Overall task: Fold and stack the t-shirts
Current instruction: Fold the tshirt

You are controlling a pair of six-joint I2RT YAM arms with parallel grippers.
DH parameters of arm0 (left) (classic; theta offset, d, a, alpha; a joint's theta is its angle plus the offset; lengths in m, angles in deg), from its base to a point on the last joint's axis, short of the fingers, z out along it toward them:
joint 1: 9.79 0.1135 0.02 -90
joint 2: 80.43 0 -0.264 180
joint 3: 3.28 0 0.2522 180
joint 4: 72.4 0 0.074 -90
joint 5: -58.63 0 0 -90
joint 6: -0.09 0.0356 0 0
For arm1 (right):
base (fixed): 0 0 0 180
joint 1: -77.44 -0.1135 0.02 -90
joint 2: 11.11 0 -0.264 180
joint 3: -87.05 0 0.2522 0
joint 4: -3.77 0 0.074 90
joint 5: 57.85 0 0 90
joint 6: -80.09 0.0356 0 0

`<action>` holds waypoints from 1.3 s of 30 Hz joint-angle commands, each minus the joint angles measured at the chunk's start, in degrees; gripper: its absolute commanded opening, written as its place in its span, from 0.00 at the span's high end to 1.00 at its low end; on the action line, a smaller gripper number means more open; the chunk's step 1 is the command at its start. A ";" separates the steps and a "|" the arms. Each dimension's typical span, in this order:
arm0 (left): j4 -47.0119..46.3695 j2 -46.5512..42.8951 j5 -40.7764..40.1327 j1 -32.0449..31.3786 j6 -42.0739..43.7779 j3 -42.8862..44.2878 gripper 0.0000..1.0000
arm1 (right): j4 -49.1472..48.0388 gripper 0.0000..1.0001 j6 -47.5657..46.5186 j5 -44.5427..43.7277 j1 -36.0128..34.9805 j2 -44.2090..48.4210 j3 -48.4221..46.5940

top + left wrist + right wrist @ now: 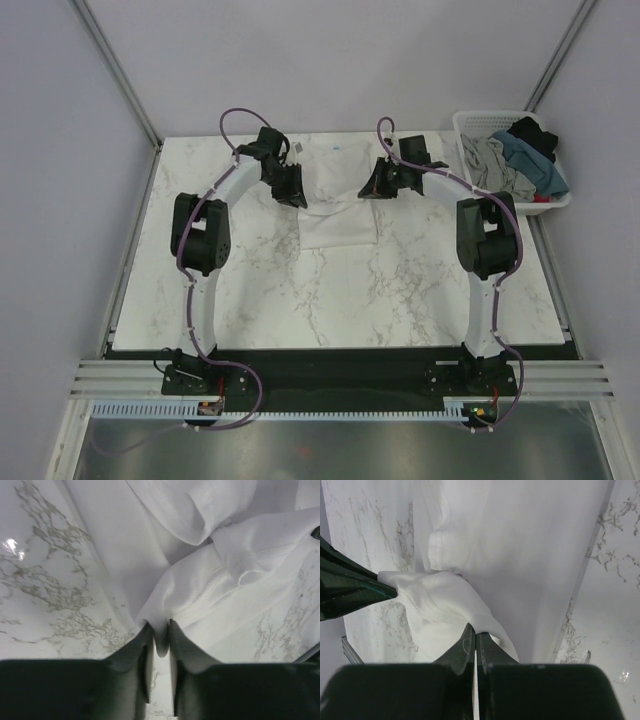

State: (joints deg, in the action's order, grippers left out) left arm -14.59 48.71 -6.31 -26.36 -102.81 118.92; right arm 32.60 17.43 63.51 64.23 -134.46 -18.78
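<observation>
Only the overhead view shows the white lattice basket [488,114] at the desk's [300,290] far right corner, holding grey, teal and black t-shirts [500,162]. It also shows both arms arching inward over the white t-shirt [338,218], which lies at the desk's far middle. The wrist views show the grips. The right claw [374,186] [475,630] is clenched on a bunched fold of the white t-shirt [445,600]. The left claw [290,188] [161,627] has its fingers slightly parted with a fold of the white t-shirt [200,590] between them; I cannot tell whether it is gripped.

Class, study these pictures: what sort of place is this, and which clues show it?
Probably a robotics lab cell, not a home: a left arm and right arm bolted at a marble-patterned table, plain partition walls around it, a basket of shirts alongside.
</observation>
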 commanded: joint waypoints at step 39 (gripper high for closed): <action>-4.24 -6.63 9.66 0.41 -5.29 -21.88 0.20 | 0.75 0.43 -0.79 3.45 3.81 10.68 23.60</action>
State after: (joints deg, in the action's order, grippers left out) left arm -16.82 39.80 3.79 -26.01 -106.95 95.14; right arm 34.87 16.18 66.24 68.30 -122.79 5.85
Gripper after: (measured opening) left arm 0.807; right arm 0.570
